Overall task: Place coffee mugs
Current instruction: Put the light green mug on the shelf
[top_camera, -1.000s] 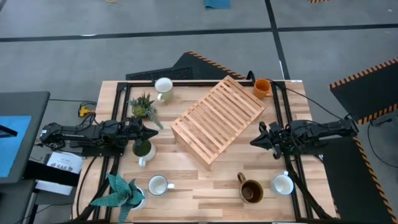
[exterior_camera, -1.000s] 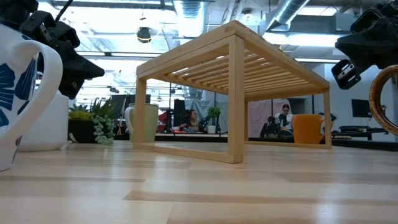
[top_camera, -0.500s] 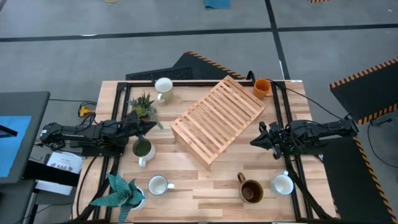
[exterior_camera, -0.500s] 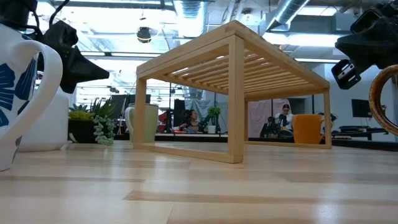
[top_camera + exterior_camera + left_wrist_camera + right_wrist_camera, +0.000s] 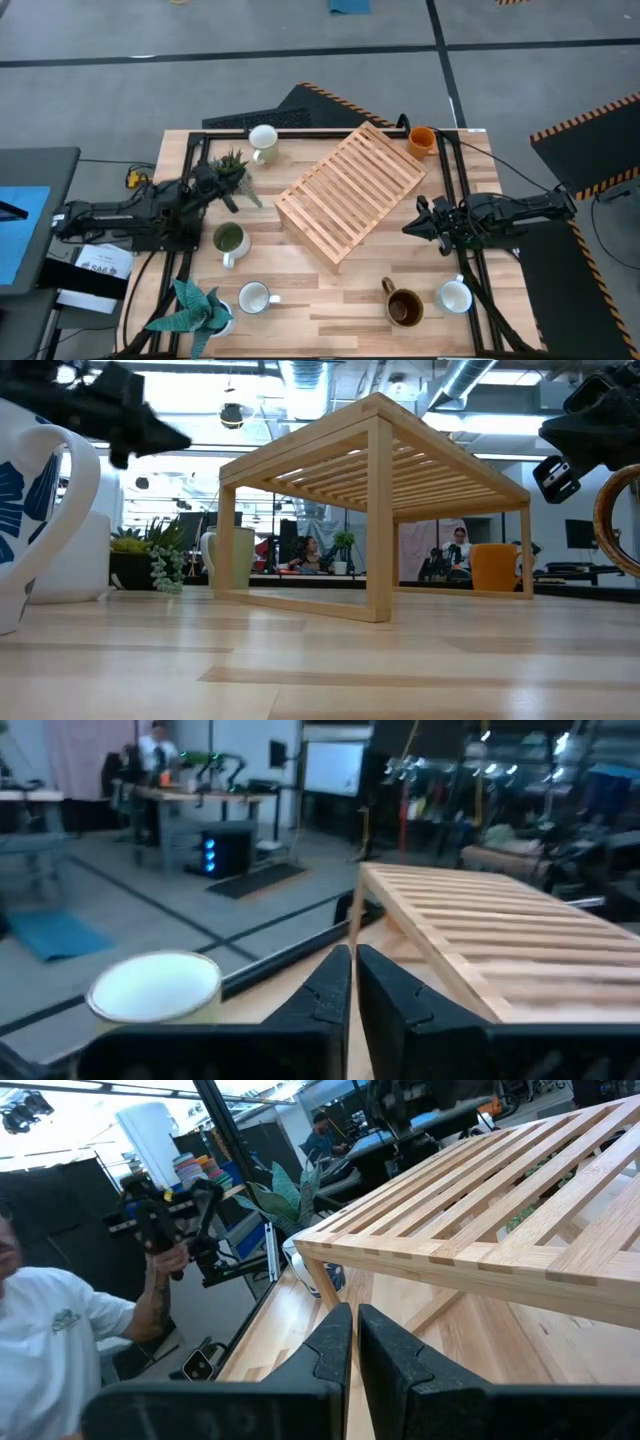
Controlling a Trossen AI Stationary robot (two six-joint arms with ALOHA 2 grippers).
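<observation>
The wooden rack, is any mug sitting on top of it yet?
No, seen from above the wooden rack carries nothing on its slats; the mugs all stand on the table around it.

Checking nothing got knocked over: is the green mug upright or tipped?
Upright. In the high view the green mug shows a full round rim facing up, handle out to one side, standing free of the left tool.

Two matte-black jointed arms, left and right, with thin black cables; each ending in two tapered dark fingers.
</observation>
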